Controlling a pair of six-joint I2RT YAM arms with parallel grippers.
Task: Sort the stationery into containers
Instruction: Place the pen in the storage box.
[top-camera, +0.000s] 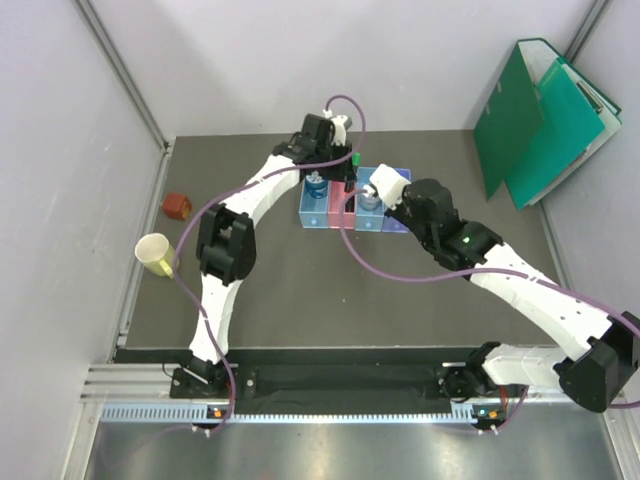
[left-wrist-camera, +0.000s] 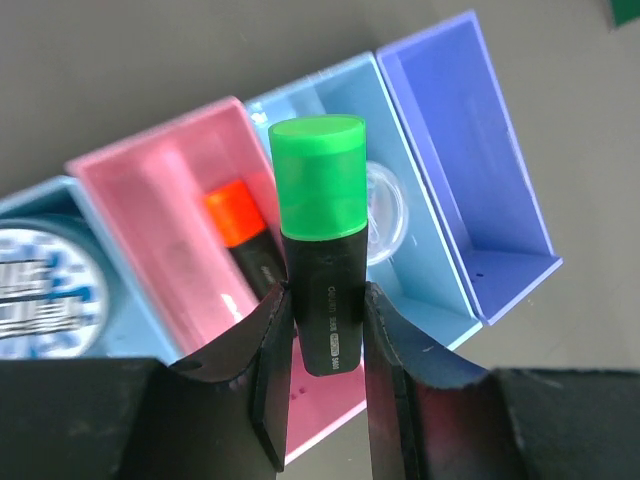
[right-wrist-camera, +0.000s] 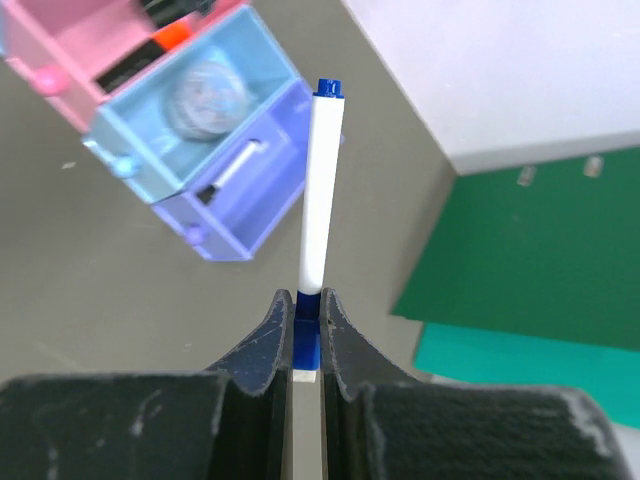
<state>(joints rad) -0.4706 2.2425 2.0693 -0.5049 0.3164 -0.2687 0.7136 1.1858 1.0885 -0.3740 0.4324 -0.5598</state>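
Past one pale yellow cup (top-camera: 154, 254) at the left edge, the right gripper (right-wrist-camera: 308, 305) pinches one white pen (right-wrist-camera: 322, 190) and the left gripper (left-wrist-camera: 325, 300) one green highlighter (left-wrist-camera: 320, 200) (cap outward) by four joined bins (top-camera: 340, 222) near the far edge, with green folders (top-camera: 545, 125) in the far right corner.

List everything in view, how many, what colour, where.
bins: four, blue, pink, blue, purple; joined row.
green highlighter: one, green-black; left gripper.
orange highlighter: one, orange-black; pink bin.
tape roll: one, blue-white; end blue bin.
round clear item: one; middle blue bin.
pen: one, white, blue cap; right gripper.
cup: one, pale yellow; table's left.
red-brown object: one; beyond cup.
folders: at least two, green; far right.
left gripper: one, black; by bins.
right gripper: one, black; by bins.
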